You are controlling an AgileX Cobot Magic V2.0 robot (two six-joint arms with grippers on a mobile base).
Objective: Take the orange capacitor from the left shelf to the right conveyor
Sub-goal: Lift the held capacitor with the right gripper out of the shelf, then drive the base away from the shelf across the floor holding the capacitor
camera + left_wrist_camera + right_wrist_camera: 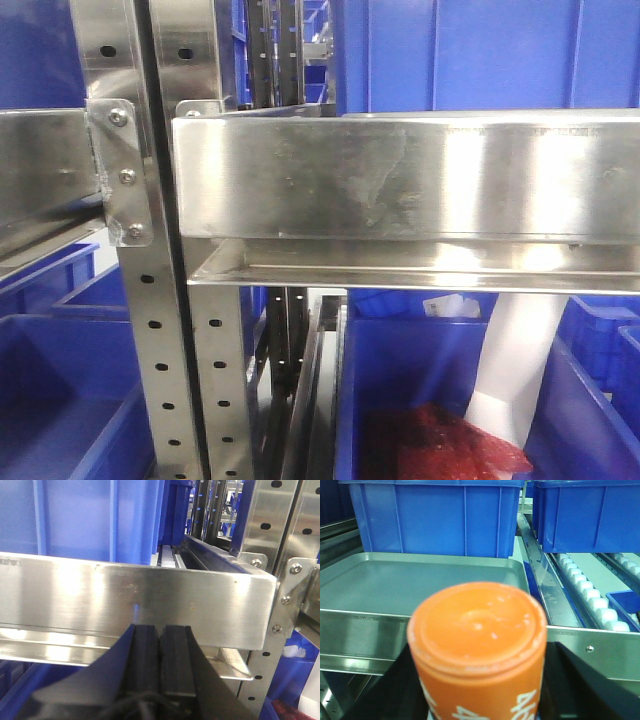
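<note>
The orange capacitor [477, 645] fills the lower middle of the right wrist view, upright, flat top towards the camera, white print on its side. My right gripper [485, 692] is shut on it, with dark fingers [570, 680] showing on either side. It hangs in front of a steel lip. My left gripper [160, 630] is shut with nothing in it, its pads pressed together just before the tall front lip of the left shelf [100, 595]. In the front view that shelf [400, 180] is only at the left edge. The right conveyor is out of view.
A shallow silver tray [420, 580] lies behind the capacitor, with blue bins [435, 520] behind it and a white roller track [590, 600] to the right. Perforated uprights [160, 380] stand on the left. A white tube stands in a blue bin [400, 360] holding red material [430, 445].
</note>
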